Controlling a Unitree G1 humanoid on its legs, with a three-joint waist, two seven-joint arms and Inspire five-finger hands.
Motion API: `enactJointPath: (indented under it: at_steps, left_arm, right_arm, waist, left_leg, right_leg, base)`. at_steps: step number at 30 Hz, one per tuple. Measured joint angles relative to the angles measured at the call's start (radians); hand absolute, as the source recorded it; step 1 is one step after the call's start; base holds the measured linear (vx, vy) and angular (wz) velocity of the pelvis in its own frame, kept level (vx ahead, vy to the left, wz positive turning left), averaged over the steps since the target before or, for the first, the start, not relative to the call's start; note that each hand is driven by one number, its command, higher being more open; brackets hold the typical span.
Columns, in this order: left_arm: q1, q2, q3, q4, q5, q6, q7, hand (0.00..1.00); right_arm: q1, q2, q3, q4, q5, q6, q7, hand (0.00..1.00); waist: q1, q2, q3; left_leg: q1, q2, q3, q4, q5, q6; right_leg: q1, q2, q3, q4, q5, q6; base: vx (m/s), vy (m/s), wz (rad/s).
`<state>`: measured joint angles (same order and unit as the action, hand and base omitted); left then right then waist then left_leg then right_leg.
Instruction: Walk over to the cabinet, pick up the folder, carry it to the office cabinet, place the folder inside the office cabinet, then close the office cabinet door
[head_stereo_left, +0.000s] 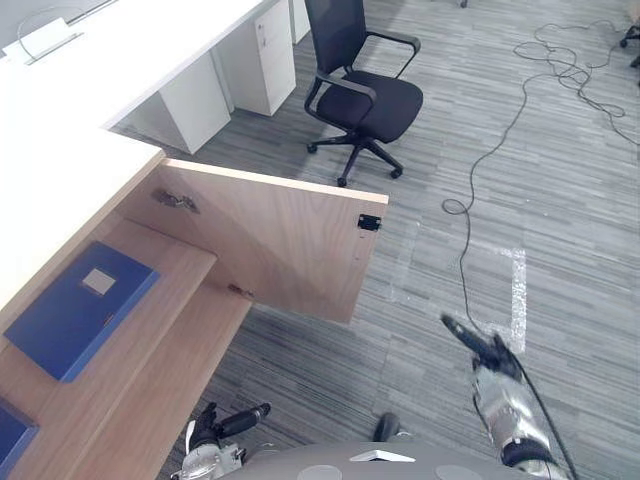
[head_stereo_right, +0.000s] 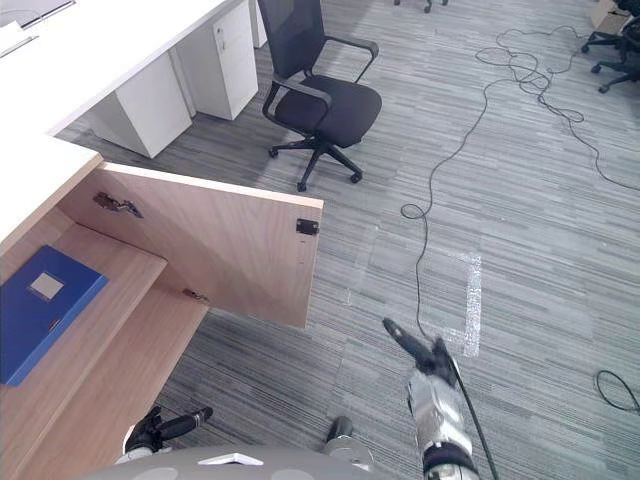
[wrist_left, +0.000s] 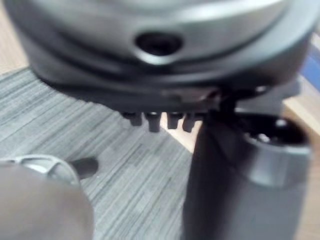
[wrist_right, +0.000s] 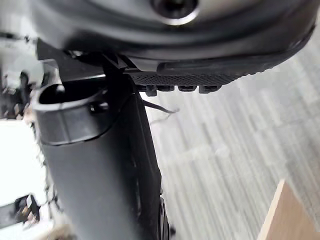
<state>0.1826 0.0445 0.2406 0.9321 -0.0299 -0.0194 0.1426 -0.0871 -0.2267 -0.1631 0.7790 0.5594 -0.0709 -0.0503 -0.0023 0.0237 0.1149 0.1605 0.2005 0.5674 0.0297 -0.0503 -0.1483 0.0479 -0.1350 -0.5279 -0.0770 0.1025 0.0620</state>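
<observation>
Grey striped carpet floor (head_stereo_left: 560, 200), white table (head_stereo_left: 150, 50) top-left w/ black office chair (head_stereo_left: 365, 95) beside it. Wooden cabinet door (head_stereo_left: 270, 240) hangs open. Blue folder (head_stereo_left: 75, 310) lies flat on the shelf (head_stereo_left: 170, 280) inside, apart from both hands. Another blue item (head_stereo_left: 10, 435) is cut off at the edge, can't ID. Left robot hand (head_stereo_left: 225, 425) low by cabinet, right robot hand (head_stereo_left: 485, 348) over floor, both w/ fingers straight, empty.

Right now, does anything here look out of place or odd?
Only the cabinet door: it stands wide open over the carpet. The blue folder lies flat on the shelf inside. Nothing looks spilled or damaged.
</observation>
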Motion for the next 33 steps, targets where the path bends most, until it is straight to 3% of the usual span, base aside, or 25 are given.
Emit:
enactJointPath:
  at_steps: [6,10,15,28,33]
  left_arm:
    - [0.005,0.015,-0.037,-0.001,0.0,0.0,-0.019,1.0]
    - [0.02,0.016,-0.036,0.0,0.0,0.0,-0.02,1.0]
    - [0.028,0.017,-0.026,-0.001,0.001,-0.001,-0.01,1.0]
    - [0.043,0.015,-0.024,-0.007,0.001,-0.009,0.001,1.0]
    - [0.044,0.015,0.003,-0.007,0.001,-0.023,0.002,1.0]
  right_arm:
    - [-0.144,-0.015,0.26,0.0,-0.039,0.018,0.06,1.0]
    - [-0.274,-0.054,0.472,-0.072,-0.367,0.042,0.081,1.0]
    - [-0.347,-0.126,0.499,-0.094,-0.627,0.046,0.071,1.0]
    - [-0.499,-0.162,0.526,-0.073,-0.616,0.048,0.01,1.0]
    - [-0.556,-0.172,0.532,-0.069,-0.489,0.048,0.02,1.0]
  waist:
    - [0.031,0.0,-0.001]
    - [0.049,-0.001,-0.001]
    - [0.052,-0.009,-0.001]
    - [0.049,-0.015,0.003]
    - [0.048,-0.03,0.01]
  left_leg:
    - [-0.015,-0.006,-0.019,0.0,-0.017,0.004]
    - [-0.018,-0.014,-0.023,0.0,-0.021,0.009]
    - [-0.028,-0.018,-0.041,0.006,-0.021,0.011]
    - [-0.047,-0.026,-0.081,0.015,-0.016,0.022]
    - [-0.068,-0.026,-0.096,0.031,-0.011,0.033]
  right_leg:
    - [-0.018,-0.001,0.006,-0.002,0.023,0.0]
    - [-0.026,-0.005,0.014,-0.006,0.039,-0.004]
    - [-0.027,-0.011,0.006,-0.008,0.048,-0.003]
    - [-0.024,-0.022,-0.019,-0.004,0.066,-0.005]
    - [-0.027,-0.027,-0.018,-0.003,0.07,-0.006]
  base:
    - [-0.09,0.052,-0.01]
    - [-0.1,0.053,-0.04]
    - [-0.07,0.046,0.04]
    - [-0.04,0.054,0.07]
    - [-0.07,0.048,0.05]
